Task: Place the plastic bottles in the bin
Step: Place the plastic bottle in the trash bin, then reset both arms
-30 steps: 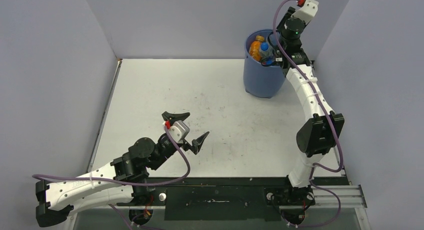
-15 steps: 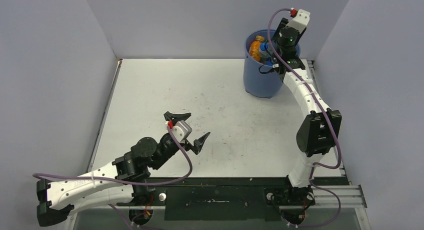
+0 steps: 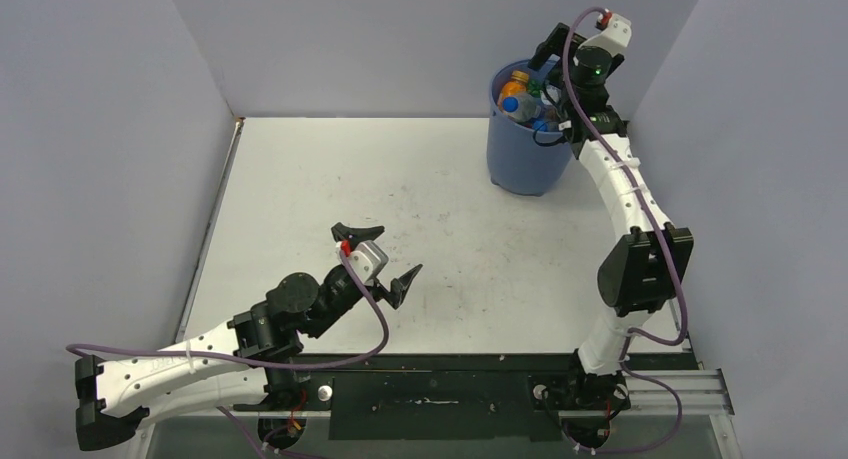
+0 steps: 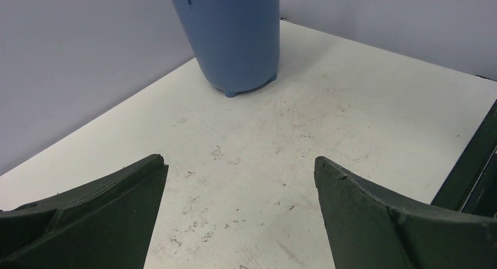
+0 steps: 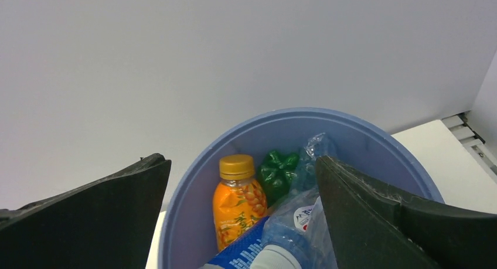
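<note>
The blue bin stands at the table's back right. Several plastic bottles lie inside it: an orange juice bottle and a clear one with a blue cap. My right gripper hangs open just above the bin's rim, holding nothing. In the right wrist view the bin holds the orange juice bottle, a crumpled green bottle and a clear blue-labelled bottle, below and between my fingers. My left gripper is open and empty over the table's front left. The bin is far ahead of it.
Grey walls close the table in at the back and both sides. A black rail runs along the near edge between the arm bases. The white tabletop is scuffed. The bin stands close to the back wall and the right arm.
My right gripper has opened over the bin, and the blue-capped bottle it held now lies in the bin. The right wrist has lowered slightly. The left arm has hardly moved.
</note>
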You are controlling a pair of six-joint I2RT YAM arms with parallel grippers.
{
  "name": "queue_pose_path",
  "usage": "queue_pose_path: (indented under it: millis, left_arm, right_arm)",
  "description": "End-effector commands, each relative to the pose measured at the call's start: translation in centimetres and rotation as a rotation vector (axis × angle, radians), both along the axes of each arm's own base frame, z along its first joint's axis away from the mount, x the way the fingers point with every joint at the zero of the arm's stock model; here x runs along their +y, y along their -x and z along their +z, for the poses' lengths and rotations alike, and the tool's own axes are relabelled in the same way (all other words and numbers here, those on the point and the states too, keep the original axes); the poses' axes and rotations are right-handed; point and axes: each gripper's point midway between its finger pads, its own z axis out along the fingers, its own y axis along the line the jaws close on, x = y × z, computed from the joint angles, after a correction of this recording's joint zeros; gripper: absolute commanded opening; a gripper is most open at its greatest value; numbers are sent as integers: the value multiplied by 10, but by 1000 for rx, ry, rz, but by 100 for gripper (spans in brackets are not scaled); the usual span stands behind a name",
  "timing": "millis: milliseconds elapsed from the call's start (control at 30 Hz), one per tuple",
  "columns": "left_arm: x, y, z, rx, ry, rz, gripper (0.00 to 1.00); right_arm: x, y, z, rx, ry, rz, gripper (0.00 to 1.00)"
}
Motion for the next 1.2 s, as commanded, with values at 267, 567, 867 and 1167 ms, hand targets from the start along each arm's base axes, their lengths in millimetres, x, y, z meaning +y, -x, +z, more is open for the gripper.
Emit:
queue_pose_path:
  millis: [267, 567, 867, 1167]
  left_arm:
    - [29, -17, 21, -3, 82, 186, 96]
    - [72, -21, 45, 32, 175, 400, 96]
    - [112, -25, 45, 140, 430, 640, 96]
    - [113, -35, 12, 142, 329, 888, 96]
  right_arm:
    - [31, 149, 164, -374, -158, 200, 90]
    - [106, 287, 98, -392, -124, 598, 90]
    - [69, 307, -69, -57, -238, 406, 90]
    - [27, 316, -117, -8, -335, 174, 90]
